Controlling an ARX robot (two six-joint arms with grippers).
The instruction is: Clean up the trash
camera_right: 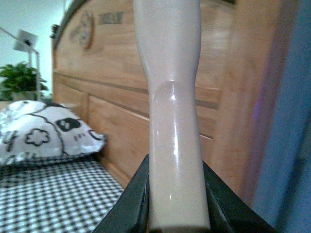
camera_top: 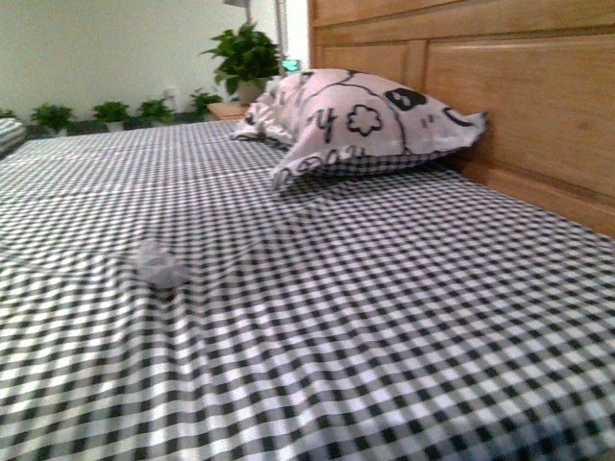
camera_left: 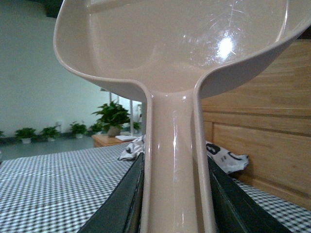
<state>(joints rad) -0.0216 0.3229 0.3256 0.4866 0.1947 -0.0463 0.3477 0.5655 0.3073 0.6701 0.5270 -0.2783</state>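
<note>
Bed (camera_top: 404,317) with a black-and-white checked sheet fills the front view. The trash (camera_top: 160,264) - a small crumpled white wad - lies on the sheet toward the left side, on its own, well apart from the pillow (camera_top: 365,120). The pillow is white with black cartoon prints and sits further back against the wooden headboard (camera_top: 519,96), which runs along the right. A potted plant (camera_top: 245,58) stands behind the pillow, and smaller plants line the far wall. In the left wrist view, the left claw (camera_left: 175,199) is pressed onto the stem of a pale pink dustpan (camera_left: 170,43), with dark fingers (camera_left: 121,204) on both sides of the handle and the scoop up near the lens, open face toward the camera. In the right wrist view, the right claw (camera_right: 177,199) pinches a pale handle (camera_right: 170,73) of the same colour - its head is out of frame, so I cannot tell what tool it is. Both claws are held above the bed, and the trash shows in neither wrist view.
</note>
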